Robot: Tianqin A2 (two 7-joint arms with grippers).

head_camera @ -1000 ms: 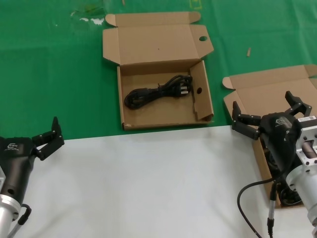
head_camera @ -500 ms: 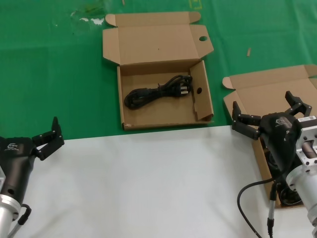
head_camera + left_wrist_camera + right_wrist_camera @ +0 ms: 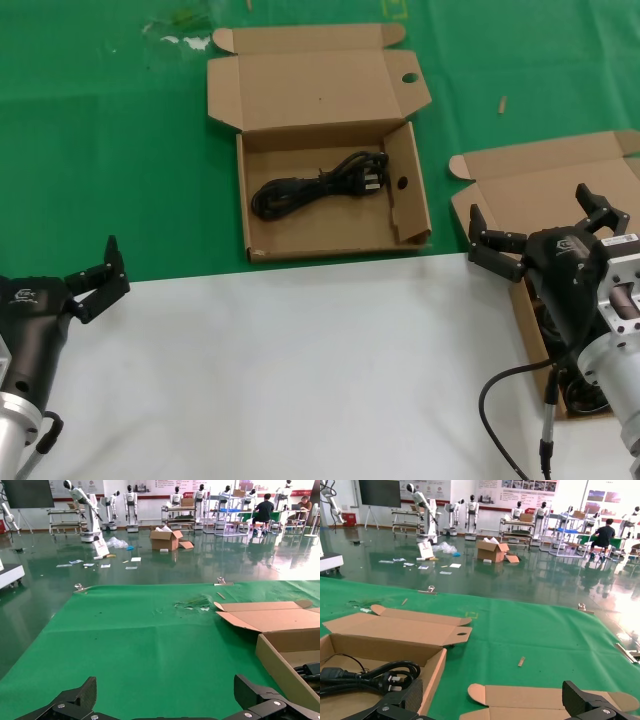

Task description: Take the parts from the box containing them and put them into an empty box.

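The wide carton with a holed partition (image 3: 330,250) lies open at the centre back on the green cloth, and one coiled black power cord (image 3: 315,185) rests in it. At the right lies the plain-lidded carton (image 3: 540,185), mostly covered by my right arm; dark cords (image 3: 583,392) show in it under the arm. My right gripper (image 3: 530,205) hangs open over that carton's back-left part, holding nothing. The right wrist view shows the gripper (image 3: 492,687) above the lid (image 3: 545,700), with the centre carton's cord (image 3: 375,672) off to one side. My left gripper (image 3: 95,278) is open and parked at the near left.
A white sheet (image 3: 300,380) covers the near part of the table, and green cloth (image 3: 100,150) covers the rest. A small wood-coloured scrap (image 3: 502,104) lies on the cloth behind the right carton. The left wrist view shows the centre carton's wall (image 3: 280,660).
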